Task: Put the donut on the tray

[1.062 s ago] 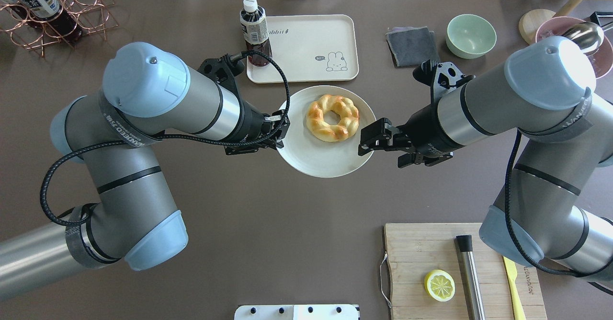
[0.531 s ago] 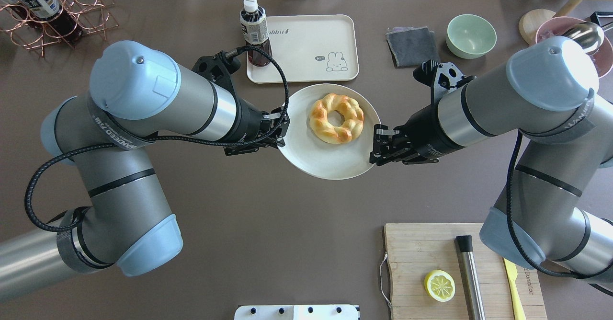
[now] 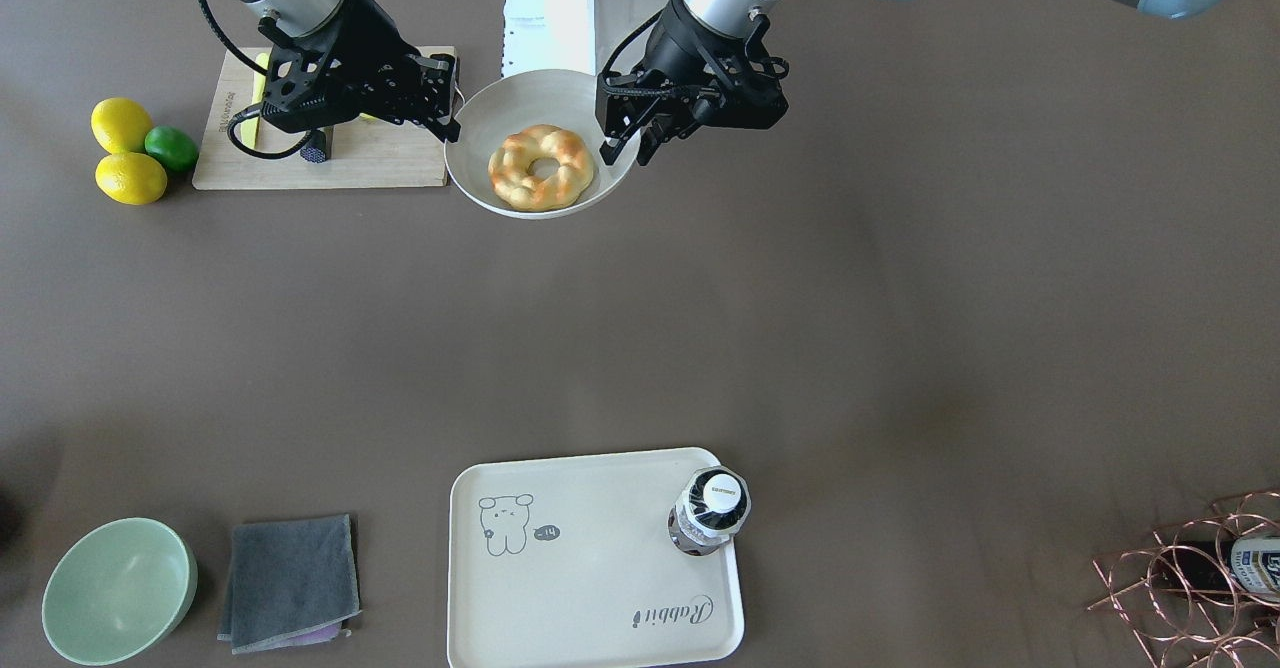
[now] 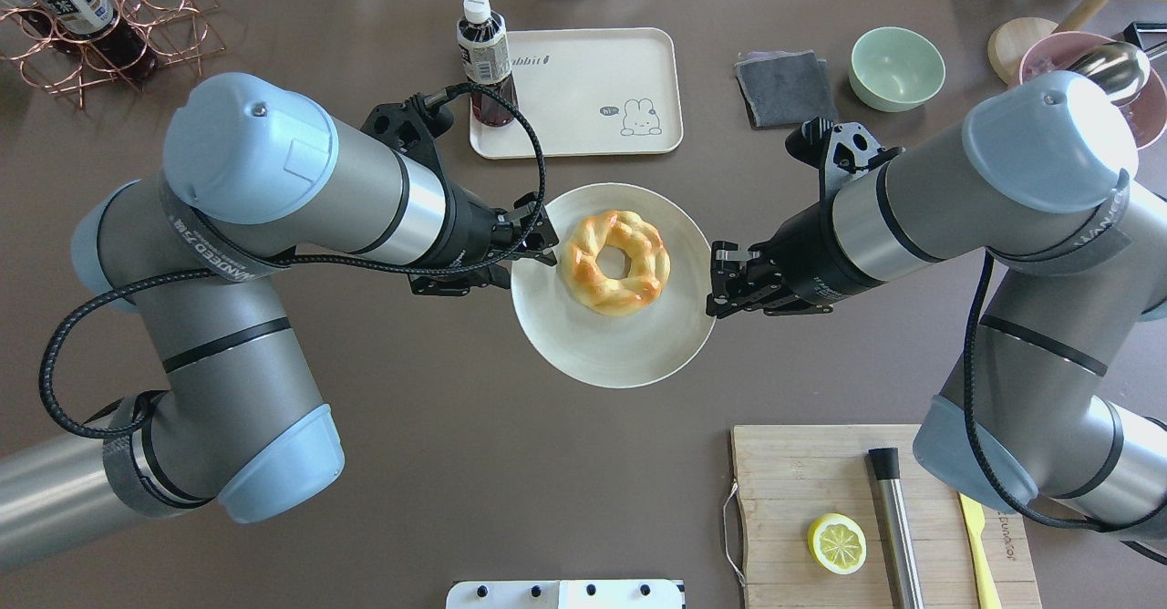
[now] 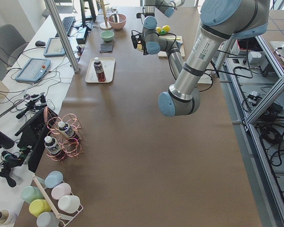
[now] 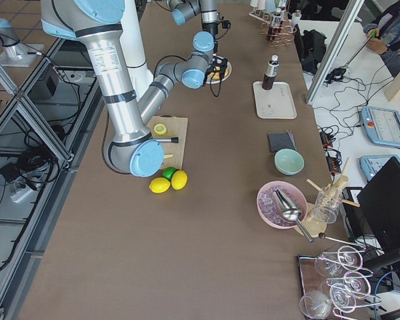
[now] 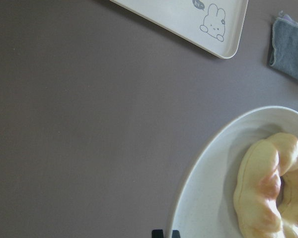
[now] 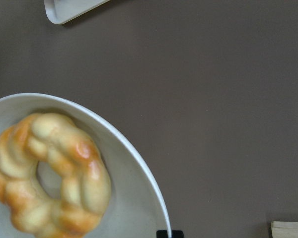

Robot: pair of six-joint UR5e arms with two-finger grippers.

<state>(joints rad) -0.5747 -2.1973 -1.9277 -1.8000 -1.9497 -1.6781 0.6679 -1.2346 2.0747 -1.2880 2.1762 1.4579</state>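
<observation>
1. On the brown desk, the tray lay at the edge far from the robot.
2. The front view showed a lime; the overhead view did not.
3. The left gripper was letting go and the right gripper clamped the rim of the plate; the donut lay on it, mid-desk.

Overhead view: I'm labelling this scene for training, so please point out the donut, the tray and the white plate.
donut (image 4: 620,299), overhead view, lower part of its twisted ring.
tray (image 4: 583,80), overhead view, bare middle of its surface.
white plate (image 4: 611,354), overhead view, bare part below the donut.
</observation>
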